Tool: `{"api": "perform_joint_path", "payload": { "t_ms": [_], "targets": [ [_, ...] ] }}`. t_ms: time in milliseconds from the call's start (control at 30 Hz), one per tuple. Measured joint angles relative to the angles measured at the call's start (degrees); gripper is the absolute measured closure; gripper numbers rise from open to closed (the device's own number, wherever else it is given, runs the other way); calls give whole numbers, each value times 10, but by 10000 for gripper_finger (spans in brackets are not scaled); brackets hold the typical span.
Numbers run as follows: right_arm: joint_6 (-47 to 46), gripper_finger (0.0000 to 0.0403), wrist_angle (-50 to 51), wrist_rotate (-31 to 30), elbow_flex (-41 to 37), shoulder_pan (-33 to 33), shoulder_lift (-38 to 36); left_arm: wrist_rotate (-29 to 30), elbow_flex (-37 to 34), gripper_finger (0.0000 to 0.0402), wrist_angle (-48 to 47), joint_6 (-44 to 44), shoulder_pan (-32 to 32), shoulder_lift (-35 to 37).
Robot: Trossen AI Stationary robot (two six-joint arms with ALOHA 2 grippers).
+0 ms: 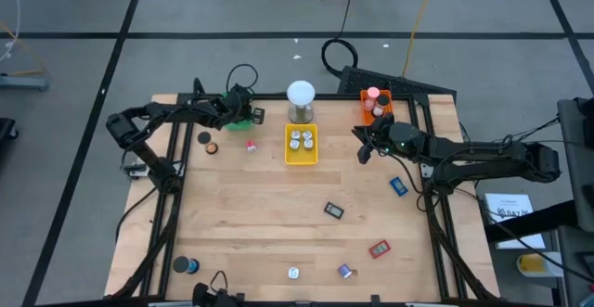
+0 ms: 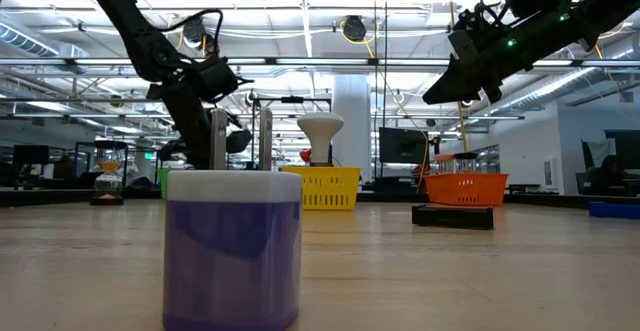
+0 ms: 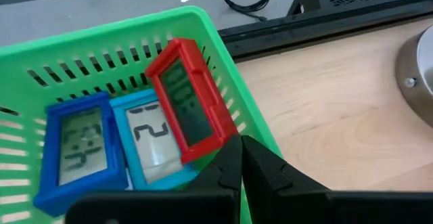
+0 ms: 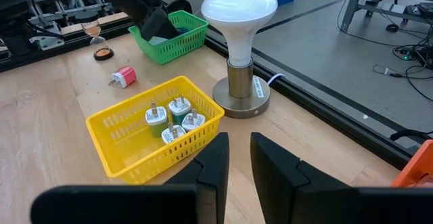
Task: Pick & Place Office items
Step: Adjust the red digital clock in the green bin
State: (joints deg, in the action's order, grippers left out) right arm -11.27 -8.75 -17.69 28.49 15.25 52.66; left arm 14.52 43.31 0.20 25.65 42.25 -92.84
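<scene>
The green tray (image 3: 223, 61) at the table's far left holds a dark blue piece (image 3: 78, 149) and a light blue piece (image 3: 152, 143) lying flat. A red framed piece (image 3: 186, 99) leans tilted on the light blue one. My left gripper (image 3: 241, 146) (image 1: 243, 112) is shut at the tray's rim, beside the red piece's lower corner. My right gripper (image 4: 240, 153) (image 1: 364, 149) hangs above the table right of the yellow tray (image 4: 122, 149), its fingers a little apart with nothing between them. Other office items lie loose on the table. My left gripper slants down from the table's left, its shut fingertips (image 3: 230, 158) right at the red piece's lower corner (image 3: 222, 139). Nothing shows between the fingers. I cannot tell whether they touch that corner.
The yellow tray holds several white plugs (image 4: 172, 116). A white-domed lamp (image 1: 301, 98) stands behind it, and an orange tray (image 1: 376, 106) is at the far right. Loose items include a pink bit (image 1: 251, 145), a blue piece (image 1: 398, 185), a dark piece (image 1: 333, 211) and a red piece (image 1: 379, 249).
</scene>
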Motion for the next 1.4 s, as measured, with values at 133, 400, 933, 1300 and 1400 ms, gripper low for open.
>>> {"api": "perform_joint_path", "payload": {
  "t_ms": [133,400,933,1300,1400],
  "targets": [
    [0,348,0,0,0,0,0,14,0,392,-1,0,-2,1],
    [0,349,0,0,0,0,0,71,0,392,-44,2,-9,39],
    [0,348,0,0,0,0,0,35,-1,392,-42,-29,-12,58],
    [0,349,0,0,0,0,0,6,-1,392,-19,-22,-6,47],
    [0,348,0,0,0,0,0,2,-1,392,-11,-16,-3,29]
  ]
}}
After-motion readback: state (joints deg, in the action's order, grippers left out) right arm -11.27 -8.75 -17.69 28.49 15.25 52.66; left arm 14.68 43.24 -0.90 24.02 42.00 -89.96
